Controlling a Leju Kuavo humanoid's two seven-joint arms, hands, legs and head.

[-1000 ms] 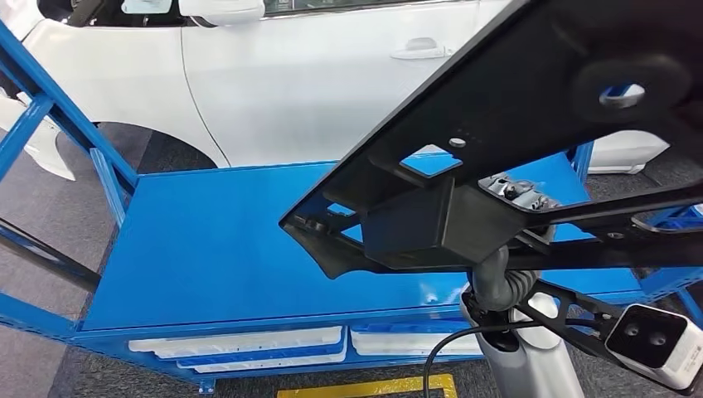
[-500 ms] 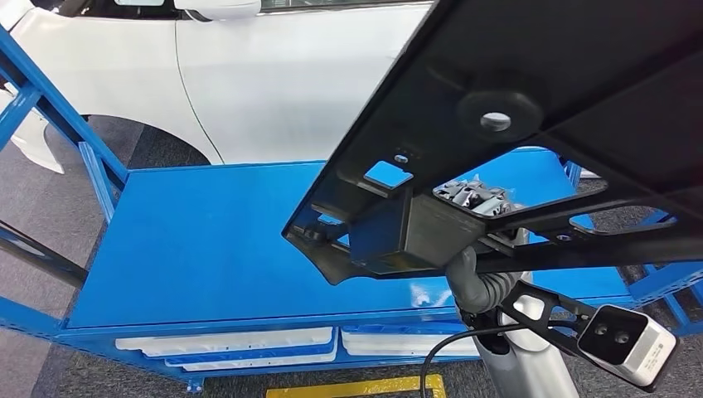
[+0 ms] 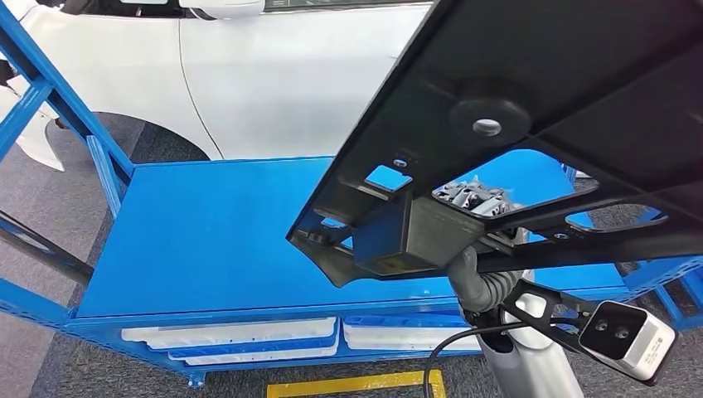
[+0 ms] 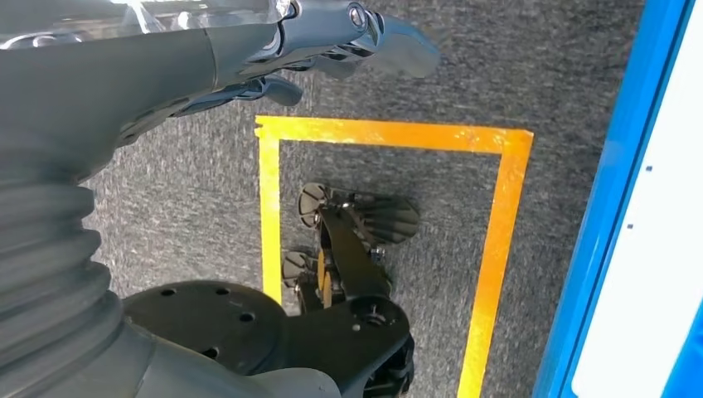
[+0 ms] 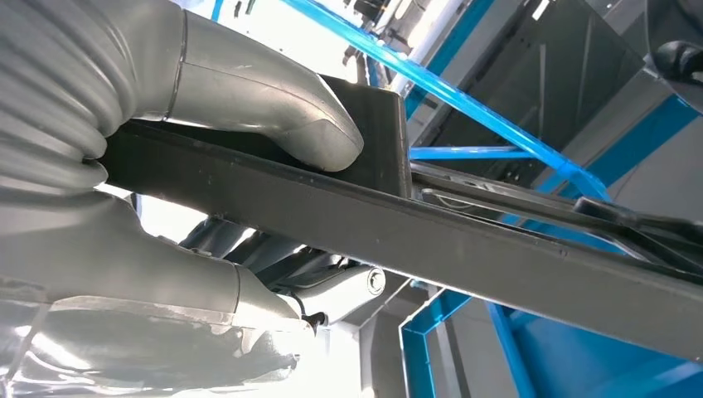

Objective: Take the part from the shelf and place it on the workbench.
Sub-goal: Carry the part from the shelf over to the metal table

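The part has risen, gripped by the right robot hand.

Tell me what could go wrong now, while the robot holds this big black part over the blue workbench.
The right robot hand grips the black part by one narrow bar, so it could tip or slip. The part also hides much of the blue workbench from the head view, making placement harder to judge.

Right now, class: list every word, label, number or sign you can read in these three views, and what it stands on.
None can be read.
Black part: there may be a faint label on its box-shaped section; too blurred to tell.
Blue workbench: no text.
White car: no text.
Yellow floor tape: a plain outline, no lettering.
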